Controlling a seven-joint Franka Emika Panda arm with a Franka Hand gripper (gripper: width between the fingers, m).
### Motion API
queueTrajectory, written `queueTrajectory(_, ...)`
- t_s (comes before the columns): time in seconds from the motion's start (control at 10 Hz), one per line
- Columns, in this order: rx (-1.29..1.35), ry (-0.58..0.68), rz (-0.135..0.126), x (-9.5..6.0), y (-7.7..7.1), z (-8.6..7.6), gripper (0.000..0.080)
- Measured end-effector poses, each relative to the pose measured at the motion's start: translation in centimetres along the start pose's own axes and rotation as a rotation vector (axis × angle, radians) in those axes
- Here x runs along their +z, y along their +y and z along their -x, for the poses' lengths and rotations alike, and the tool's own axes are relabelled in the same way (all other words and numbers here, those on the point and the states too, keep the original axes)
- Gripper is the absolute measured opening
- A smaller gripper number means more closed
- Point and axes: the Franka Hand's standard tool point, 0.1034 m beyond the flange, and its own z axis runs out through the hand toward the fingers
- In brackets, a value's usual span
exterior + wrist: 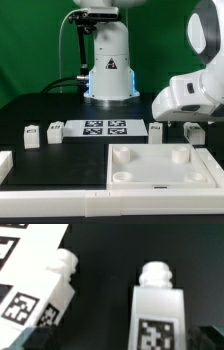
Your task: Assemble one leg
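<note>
Leg (158,308) upright on table (30,105), gripper (192,128) above

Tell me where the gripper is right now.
In the exterior view the gripper hangs low on the right, behind the large white panel and just right of the leg that stands off the marker board's right end.

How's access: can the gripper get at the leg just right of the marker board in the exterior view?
Probably yes. The leg stands clear between the marker board and the gripper, nothing over it. A second leg sits close by but apart.
</note>
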Motion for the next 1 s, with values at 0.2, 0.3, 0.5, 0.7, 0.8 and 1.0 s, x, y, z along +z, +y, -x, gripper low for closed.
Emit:
queueTrajectory(0.2,0.021,-0.003,0.002,0.3,-0.4,0.0,0.0649)
queueTrajectory(0.3,0.03,-0.006,0.003,0.5,-0.7,0.1,0.0649)
queueTrajectory(0.5,0.041,-0.009,0.005,1.3,-0.8,-0.2,0.0649)
queueTrajectory(0.7,0.043,-0.015,0.006,2.0,-0.8,-0.1,0.0649)
queueTrajectory(0.8,0.043,-0.015,0.006,2.0,-0.7,-0.1,0.0649)
queueTrajectory(1.0,0.043,-0.015,0.007,2.0,-0.7,-0.1,0.0361)
